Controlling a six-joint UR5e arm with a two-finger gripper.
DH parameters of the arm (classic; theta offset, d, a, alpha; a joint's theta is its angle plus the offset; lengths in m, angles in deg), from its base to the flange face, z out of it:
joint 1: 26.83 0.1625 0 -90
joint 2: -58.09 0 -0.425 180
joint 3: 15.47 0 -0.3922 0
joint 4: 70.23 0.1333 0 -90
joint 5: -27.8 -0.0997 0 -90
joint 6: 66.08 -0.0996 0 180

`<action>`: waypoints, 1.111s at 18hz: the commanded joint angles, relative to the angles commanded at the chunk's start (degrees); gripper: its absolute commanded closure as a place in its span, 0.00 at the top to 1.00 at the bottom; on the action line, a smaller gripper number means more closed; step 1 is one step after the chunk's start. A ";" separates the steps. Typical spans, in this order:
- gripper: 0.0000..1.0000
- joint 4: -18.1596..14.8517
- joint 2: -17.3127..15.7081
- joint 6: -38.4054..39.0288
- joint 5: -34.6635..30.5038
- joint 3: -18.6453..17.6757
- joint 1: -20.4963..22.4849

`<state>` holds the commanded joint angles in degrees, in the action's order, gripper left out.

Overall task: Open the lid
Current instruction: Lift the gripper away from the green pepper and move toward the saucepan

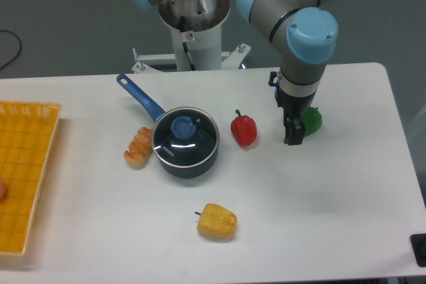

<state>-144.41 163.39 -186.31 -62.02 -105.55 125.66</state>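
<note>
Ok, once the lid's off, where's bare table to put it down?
Bare patches: right of the yellow pepper toward the table edge, and between basket and croissant. Crowded: saucepan with lid, red pepper, tool, green pepper.

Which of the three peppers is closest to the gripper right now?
The green pepper, right beside the gripper and partly hidden behind it. The red pepper sits further left, and the yellow pepper lies near the table's front edge.

Small white lettering on the glass lid (184,139), lower left of the knob, too small to read. Round red-ringed sticker on the robot base (190,36), symbol not legible.
</note>
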 joint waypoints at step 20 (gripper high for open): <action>1.00 -0.35 0.09 26.25 1.22 -0.70 -4.39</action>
<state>-144.77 163.47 -160.06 -60.80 -106.26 121.27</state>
